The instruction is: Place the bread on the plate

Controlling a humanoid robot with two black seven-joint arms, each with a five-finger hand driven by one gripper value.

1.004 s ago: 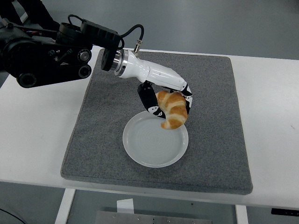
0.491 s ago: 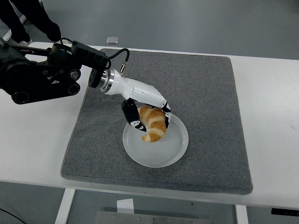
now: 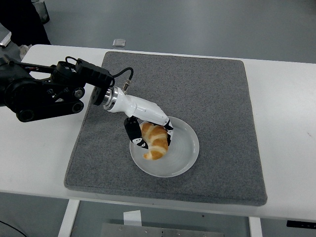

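While the left hand [image 3: 148,132] clamps the bread [image 3: 155,140] low over the plate [image 3: 185,158] (contact unclear), releasing the bread seems next.

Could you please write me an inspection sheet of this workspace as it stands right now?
Surface: white table with a grey mat on it.
Job's things: croissant low over the left part of the white plate; whether it touches the plate cannot be told. The plate sits on the mat.
Clutter: nothing seen on the table.
Grippers: left robot hand curled around the croissant; right robot hand not in view.
Cables: black cable looping into the left wrist.
Surroundings: grey floor with a small pale object beyond the table; dark clothing at the top left corner.
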